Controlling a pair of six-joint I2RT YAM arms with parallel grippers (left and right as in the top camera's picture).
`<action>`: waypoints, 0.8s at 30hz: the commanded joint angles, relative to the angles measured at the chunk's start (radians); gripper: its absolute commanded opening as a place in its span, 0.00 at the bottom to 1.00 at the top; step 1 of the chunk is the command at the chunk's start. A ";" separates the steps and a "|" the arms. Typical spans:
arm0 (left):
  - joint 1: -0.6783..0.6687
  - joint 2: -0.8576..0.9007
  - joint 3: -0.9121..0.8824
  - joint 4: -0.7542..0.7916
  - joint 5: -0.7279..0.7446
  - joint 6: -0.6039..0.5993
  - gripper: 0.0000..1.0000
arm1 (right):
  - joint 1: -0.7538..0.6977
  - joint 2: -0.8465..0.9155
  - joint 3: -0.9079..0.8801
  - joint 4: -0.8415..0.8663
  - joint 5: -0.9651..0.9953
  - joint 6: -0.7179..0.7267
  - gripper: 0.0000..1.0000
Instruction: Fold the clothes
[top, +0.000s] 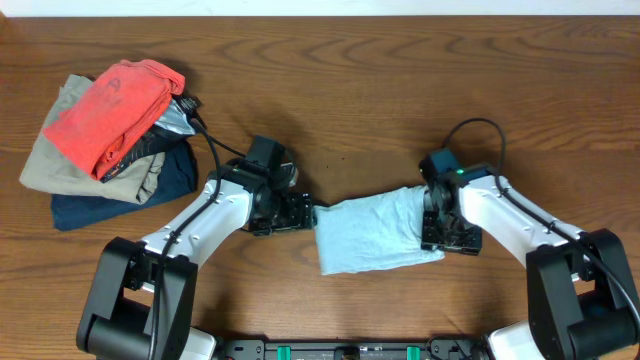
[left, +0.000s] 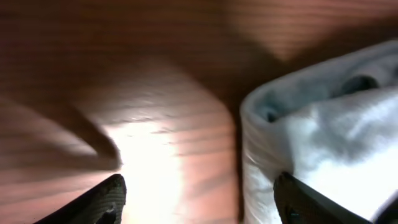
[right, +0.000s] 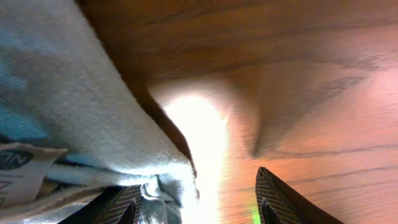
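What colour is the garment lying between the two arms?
The garment is plain pale blue; clearest in the overhead view.

My garment (top: 375, 232) is a pale light blue, plain, with no print. On my right wrist camera its shadowed folds read blue-grey, and its label (right: 18, 165) is white with dark lettering. My left gripper (top: 305, 212) and right gripper (top: 445, 238) are black. My left arm (top: 195, 225) and right arm (top: 510, 210) are white with black joints and black cables. The table (top: 400, 70) is dark brown wood with a wavy grain, glaring pale orange under both wrist cameras. The coral-red garment (top: 115, 110), beige garment (top: 55, 165) and navy garment (top: 115, 205) are all plain.
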 joint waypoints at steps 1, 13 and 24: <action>0.003 0.013 -0.006 0.001 0.104 -0.012 0.79 | -0.022 -0.002 -0.007 0.009 0.072 0.025 0.58; 0.003 0.002 0.004 0.276 0.092 -0.031 0.82 | -0.135 -0.002 -0.005 0.237 0.160 -0.123 0.66; -0.045 0.005 0.003 0.344 0.055 -0.032 0.73 | -0.167 -0.034 0.191 0.109 0.029 -0.252 0.78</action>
